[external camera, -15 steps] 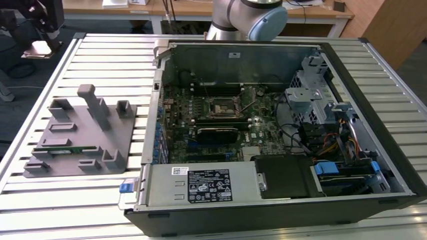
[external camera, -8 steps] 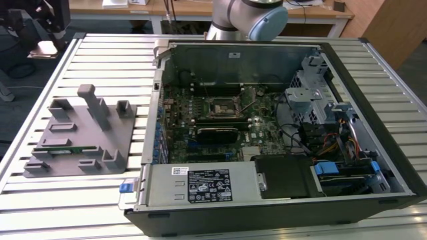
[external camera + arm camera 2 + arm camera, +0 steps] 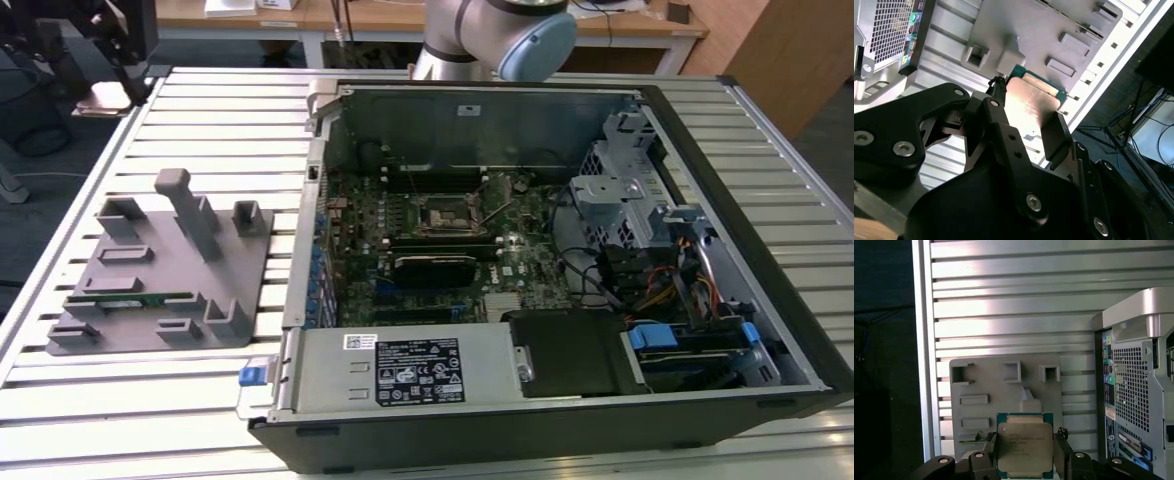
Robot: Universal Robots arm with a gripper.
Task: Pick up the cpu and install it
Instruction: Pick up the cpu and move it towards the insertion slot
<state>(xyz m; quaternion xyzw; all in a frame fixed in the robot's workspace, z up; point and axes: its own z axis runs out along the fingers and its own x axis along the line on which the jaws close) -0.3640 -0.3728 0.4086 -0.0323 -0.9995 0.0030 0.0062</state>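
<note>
Pick-up step: small flat square cpu (image 3: 1025, 442), silver metal top plate with green rim, clamped in the black two-finger gripper (image 3: 1025, 457).
Chip sits between the fingers, held by two opposite edges, above the edge of the table. Install judged not yet done; the motherboard socket (image 3: 445, 213) calls for level, square alignment.

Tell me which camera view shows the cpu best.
The first wrist view: the cpu faces the camera squarely, silver top plate plain, held in the gripper. The second wrist view shows it slanted, washed by glare, one edge behind the gripper.
</note>
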